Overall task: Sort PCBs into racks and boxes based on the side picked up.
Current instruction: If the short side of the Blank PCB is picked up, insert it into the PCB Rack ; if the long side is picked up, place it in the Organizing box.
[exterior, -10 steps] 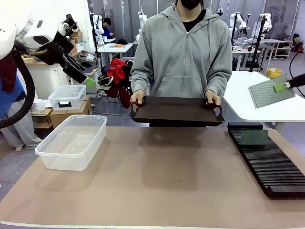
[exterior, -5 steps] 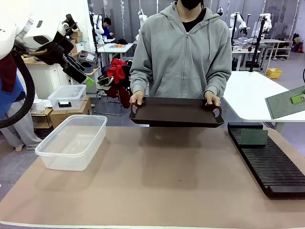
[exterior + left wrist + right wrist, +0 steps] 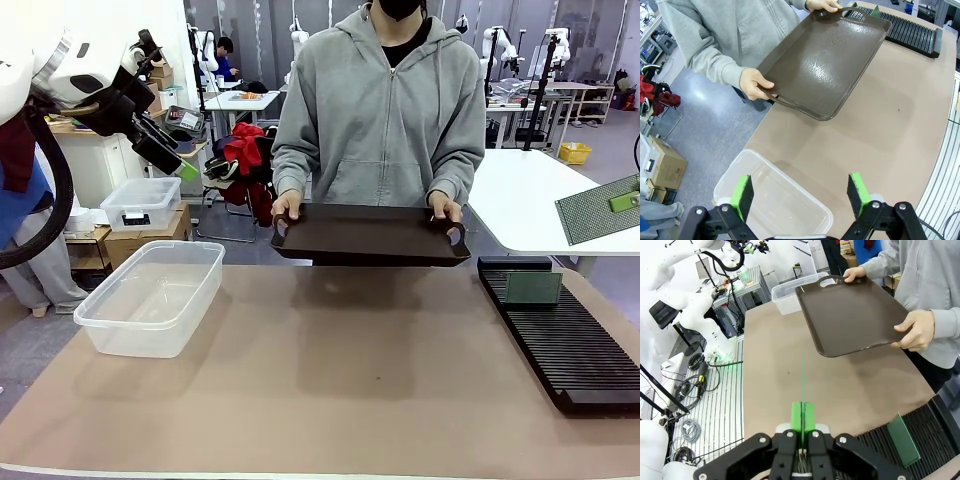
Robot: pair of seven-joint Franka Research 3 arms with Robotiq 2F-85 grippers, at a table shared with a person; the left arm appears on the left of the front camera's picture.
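Observation:
At the front view's right edge, one green PCB (image 3: 598,210) hangs in the air above the white side table, with my right gripper (image 3: 624,201) shut on it. In the right wrist view that PCB (image 3: 802,380) shows edge-on as a thin green line between the shut fingers of the right gripper (image 3: 802,416). A second PCB (image 3: 532,288) stands upright in the far end of the black rack (image 3: 565,340). The clear box (image 3: 150,295) sits at the table's left. My left gripper (image 3: 800,194) is open and hovers high above the box (image 3: 775,205).
A person at the far side holds a dark brown tray (image 3: 370,235) with both hands over the table's far edge. A smaller lidded clear container (image 3: 140,205) rests on cardboard boxes off the table at left. The brown mat's middle (image 3: 350,370) is bare.
My right gripper has carried the PCB to the right, to the picture's edge, then nearly stopped. The left arm, the person and the tray have stayed put.

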